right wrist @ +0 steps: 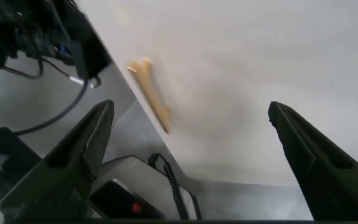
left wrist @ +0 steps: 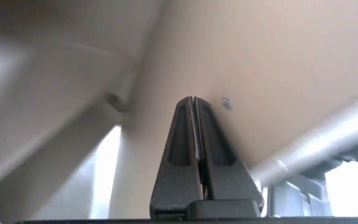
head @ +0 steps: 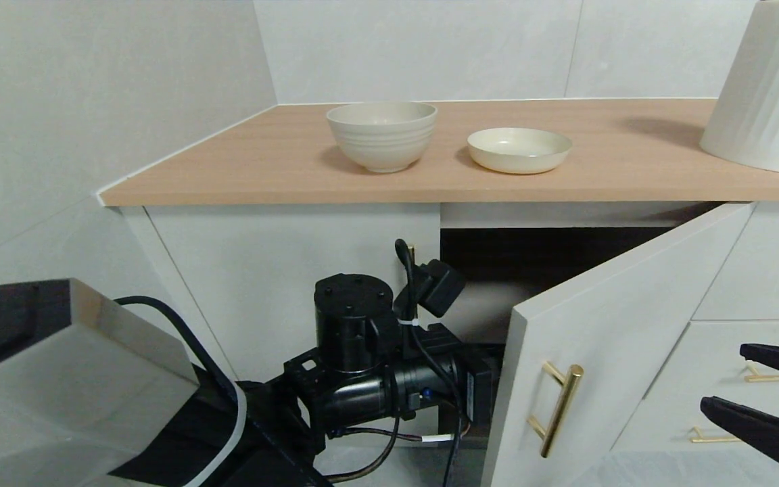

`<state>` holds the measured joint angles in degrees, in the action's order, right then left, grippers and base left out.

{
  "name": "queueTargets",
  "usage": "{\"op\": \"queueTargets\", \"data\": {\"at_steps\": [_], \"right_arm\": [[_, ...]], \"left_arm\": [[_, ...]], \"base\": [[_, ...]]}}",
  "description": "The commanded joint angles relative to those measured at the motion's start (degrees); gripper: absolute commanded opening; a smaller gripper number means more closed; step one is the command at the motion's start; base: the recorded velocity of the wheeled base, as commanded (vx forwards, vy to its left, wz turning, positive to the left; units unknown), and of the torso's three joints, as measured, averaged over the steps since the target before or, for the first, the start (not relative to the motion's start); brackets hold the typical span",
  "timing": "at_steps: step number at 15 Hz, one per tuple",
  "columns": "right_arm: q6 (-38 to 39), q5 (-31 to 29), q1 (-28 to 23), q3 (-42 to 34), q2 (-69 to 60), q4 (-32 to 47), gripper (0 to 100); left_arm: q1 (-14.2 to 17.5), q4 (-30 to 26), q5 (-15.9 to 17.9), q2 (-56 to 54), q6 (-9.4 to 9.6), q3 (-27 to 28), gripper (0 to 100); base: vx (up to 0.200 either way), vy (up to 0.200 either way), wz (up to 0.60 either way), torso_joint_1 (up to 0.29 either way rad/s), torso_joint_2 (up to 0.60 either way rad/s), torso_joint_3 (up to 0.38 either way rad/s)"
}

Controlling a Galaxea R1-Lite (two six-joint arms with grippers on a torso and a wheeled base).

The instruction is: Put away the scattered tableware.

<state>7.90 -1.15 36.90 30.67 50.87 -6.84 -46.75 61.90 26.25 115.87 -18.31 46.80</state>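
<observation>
Left fingers [left wrist: 180, 149] pressed together, right fingers [right wrist: 79, 163] spread; bowl [head: 381, 135] and plate [head: 518, 149] sit on countertop [head: 261, 169] above both.

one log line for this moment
bowl, plate: on counter | cabinet door: open | left gripper: shut, at cabinet opening | right gripper: open, facing door handle

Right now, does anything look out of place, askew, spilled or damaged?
Only the cabinet door, which stands open below the countertop. The bowl and the shallow dish sit upright and apart on it, not yet put away; no spill or damage shows.
</observation>
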Motion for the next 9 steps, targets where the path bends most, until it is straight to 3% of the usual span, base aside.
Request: {"op": "queueTargets", "data": {"at_steps": [1,9], "right_arm": [[0.01,0.0,0.01,-0.26,-0.6,0.16,100],[-0.08,0.88,0.01,-0.09,-3.06,2.09,100]], "left_arm": [[-0.36,-1.08,-0.05,0.5,-0.06,1.72,0],[-1.33,-6.97,-1.2,1.99,-0.06,6.11,0]], "base": [[0.0,0.0,0.0,0.0,0.0,0.0],[0.0,0.0,0.0,0.0,0.0,0.0]]}}
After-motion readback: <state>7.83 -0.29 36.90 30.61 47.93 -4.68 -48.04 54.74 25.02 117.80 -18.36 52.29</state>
